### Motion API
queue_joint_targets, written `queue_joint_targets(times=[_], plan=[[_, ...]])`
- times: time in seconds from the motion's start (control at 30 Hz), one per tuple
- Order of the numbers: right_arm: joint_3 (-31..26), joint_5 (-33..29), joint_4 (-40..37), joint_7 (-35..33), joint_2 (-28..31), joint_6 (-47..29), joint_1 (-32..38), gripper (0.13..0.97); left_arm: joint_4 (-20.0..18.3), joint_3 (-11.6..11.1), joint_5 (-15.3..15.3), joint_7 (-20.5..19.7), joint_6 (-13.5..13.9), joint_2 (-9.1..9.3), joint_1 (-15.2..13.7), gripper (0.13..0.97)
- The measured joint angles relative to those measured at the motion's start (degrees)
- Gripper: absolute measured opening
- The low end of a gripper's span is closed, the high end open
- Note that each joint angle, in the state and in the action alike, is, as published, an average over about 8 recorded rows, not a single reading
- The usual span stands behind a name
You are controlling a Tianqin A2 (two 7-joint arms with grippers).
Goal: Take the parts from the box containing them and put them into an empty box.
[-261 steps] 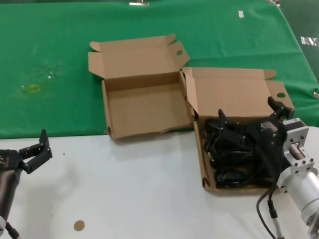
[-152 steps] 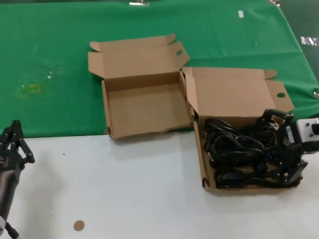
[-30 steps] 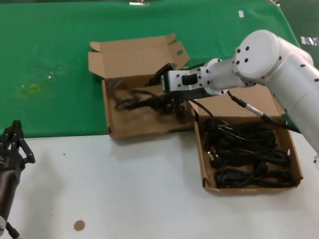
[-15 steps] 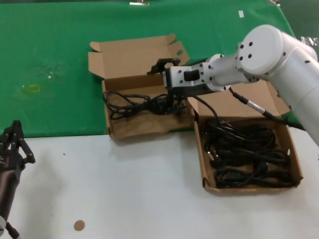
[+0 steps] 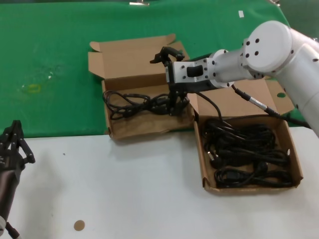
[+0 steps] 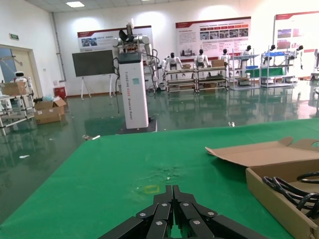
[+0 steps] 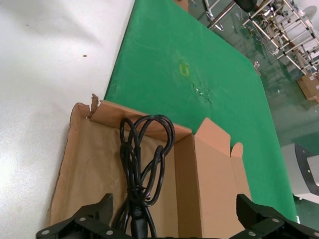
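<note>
With fingers spread, the right gripper (image 5: 172, 74) is being held above the box (image 5: 144, 127) near the far edge, where a cable bundle (image 5: 137, 102) is lying released, while the left gripper (image 5: 15, 147), fingers together, is parked at the near-left corner.

- Green cloth (image 5: 60, 55) covers the far counter, stained yellow (image 5: 33, 88).
- White counter (image 5: 124, 189) in front carries a brown disc (image 5: 79, 225).

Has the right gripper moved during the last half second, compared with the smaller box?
Yes. The right gripper, open over the smaller box, has shifted slightly toward the larger box, leaving the cable bundle lying in the tray.
</note>
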Motion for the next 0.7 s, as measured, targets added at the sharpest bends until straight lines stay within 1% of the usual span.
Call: queue_joint_targets(times=[0.27,0.4,0.57,0.7], plan=[[1.26,1.23,1.71,0.47,0.09,1.82,-2.41,0.883,0.0,0.0,0.0,0.0,0.0,0.0,0.0,0.172],[2.73,2.65,3.67,1.01,0.18,3.92,-5.22,0.911,0.0,0.0,0.0,0.0,0.0,0.0,0.0,0.183],[4.88,4.77,6.6,1.82,0.32,7.06,-9.34,0.956,0.0,0.0,0.0,0.0,0.0,0.0,0.0,0.248],[6.68,6.52,9.04,2.49,0.44,9.64,-12.79,0.96,0.0,0.0,-0.01,0.0,0.0,0.0,0.0,0.309]])
